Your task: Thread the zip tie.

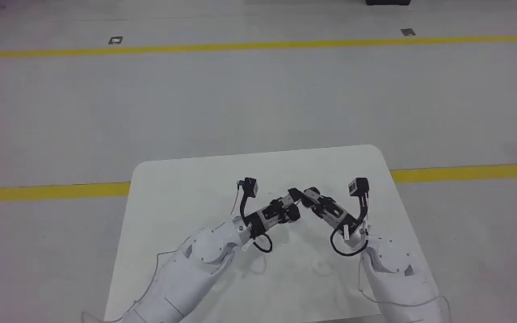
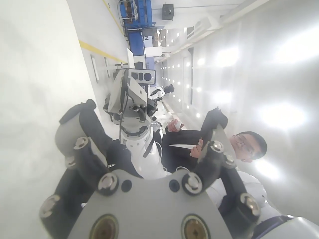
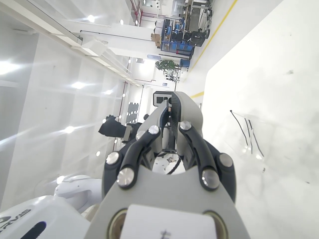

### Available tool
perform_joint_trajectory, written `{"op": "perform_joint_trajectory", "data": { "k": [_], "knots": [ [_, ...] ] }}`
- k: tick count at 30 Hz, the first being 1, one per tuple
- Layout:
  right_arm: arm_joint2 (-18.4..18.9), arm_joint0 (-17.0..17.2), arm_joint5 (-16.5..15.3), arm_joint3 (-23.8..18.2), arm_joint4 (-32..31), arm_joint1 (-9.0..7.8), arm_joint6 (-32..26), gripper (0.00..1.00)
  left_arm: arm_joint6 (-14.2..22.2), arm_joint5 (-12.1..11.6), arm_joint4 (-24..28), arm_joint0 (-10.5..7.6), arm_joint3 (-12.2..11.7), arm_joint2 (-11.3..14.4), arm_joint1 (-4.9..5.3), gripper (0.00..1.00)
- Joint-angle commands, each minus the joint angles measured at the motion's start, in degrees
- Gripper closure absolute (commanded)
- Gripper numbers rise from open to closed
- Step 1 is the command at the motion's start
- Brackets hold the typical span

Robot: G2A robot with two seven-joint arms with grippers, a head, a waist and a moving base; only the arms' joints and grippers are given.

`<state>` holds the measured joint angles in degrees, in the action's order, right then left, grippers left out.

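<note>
Well apart from jaws, zip ties (image 3: 238,126).

Zip ties (image 3: 239,126): about three thin black strips, loose, none looped.
Pose: flat, nearly straight, slightly fanned.
Place: close together on the white table (image 3: 274,88).

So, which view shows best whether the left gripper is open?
The left wrist view: the left gripper has jaws wide apart. The top view shows it small, beside the right gripper; the right wrist view, one dark fingertip.
</note>
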<state>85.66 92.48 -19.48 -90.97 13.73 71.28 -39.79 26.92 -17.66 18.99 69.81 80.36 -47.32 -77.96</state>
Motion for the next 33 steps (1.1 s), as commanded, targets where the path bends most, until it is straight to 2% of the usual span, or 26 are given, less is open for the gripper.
{"op": "perform_joint_trajectory", "data": {
  "k": [1,7,9,13,17,22,25,33],
  "knots": [
    [0.0,0.0,0.0,-0.2,-0.9,0.04,0.3,1.0,-0.1,0.0,0.5,-0.01,-0.1,0.0,-0.01,0.18],
    [0.0,0.1,0.0,-0.9,-1.9,0.29,1.8,1.0,-0.3,0.4,1.4,-0.09,-0.3,-0.1,-0.01,0.43],
    [0.2,0.3,0.0,-1.0,-1.0,0.49,2.8,1.0,-0.4,0.5,2.2,-0.02,-0.3,-0.1,-0.03,0.42],
    [0.6,0.5,0.0,-0.7,1.3,0.91,4.4,1.0,-1.3,-0.1,3.3,0.26,-0.7,-0.2,-0.11,0.33],
    [1.0,0.5,0.0,-0.4,2.0,1.28,5.3,1.0,-1.7,-0.2,3.2,0.22,-1.2,0.1,-0.17,0.3],
    [0.6,0.4,0.0,0.0,0.0,1.7,6.4,1.0,-2.1,-0.2,3.3,0.26,-1.2,0.5,-0.29,0.39],
    [0.1,0.4,0.0,-0.1,-0.7,1.95,7.1,1.0,-2.2,-0.3,3.6,0.25,-1.1,0.7,-0.36,0.48],
    [-0.4,0.5,0.0,0.1,-2.5,2.36,7.2,1.0,-2.4,-0.6,4.0,0.16,-1.2,1.0,-0.48,0.53]
  ]
}}
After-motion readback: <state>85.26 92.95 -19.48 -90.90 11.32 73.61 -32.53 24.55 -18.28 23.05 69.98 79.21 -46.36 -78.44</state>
